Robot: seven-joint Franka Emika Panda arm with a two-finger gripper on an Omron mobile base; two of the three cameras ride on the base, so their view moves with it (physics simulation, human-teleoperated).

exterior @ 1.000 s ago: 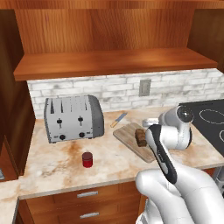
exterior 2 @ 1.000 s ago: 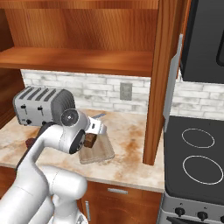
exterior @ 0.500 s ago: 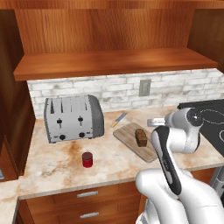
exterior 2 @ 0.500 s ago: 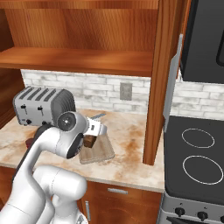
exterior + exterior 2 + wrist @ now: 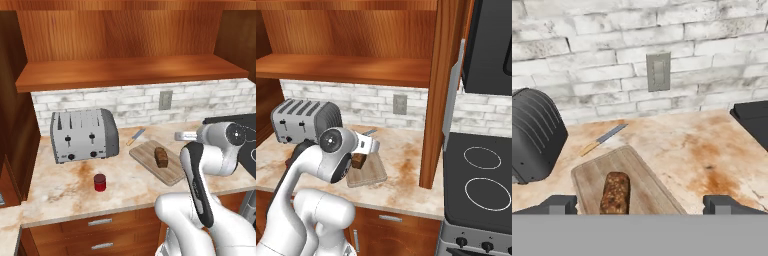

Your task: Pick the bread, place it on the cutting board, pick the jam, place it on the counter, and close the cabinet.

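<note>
The hand [image 5: 640, 204] (spread wide) has drawn back from the bread [image 5: 615, 192].

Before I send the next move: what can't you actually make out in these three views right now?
- Gripper: hand view cuts the fingers at the bottom edge; jaws stand wide apart, nothing between them.
- Bread on the cutting board: right base view, partly behind the arm.
- Jam: left base view, too small to read the lid.
- Cabinet door: right base view, seen edge-on; its face is hidden.
- Toaster: hand view, cut by the left edge.
</note>
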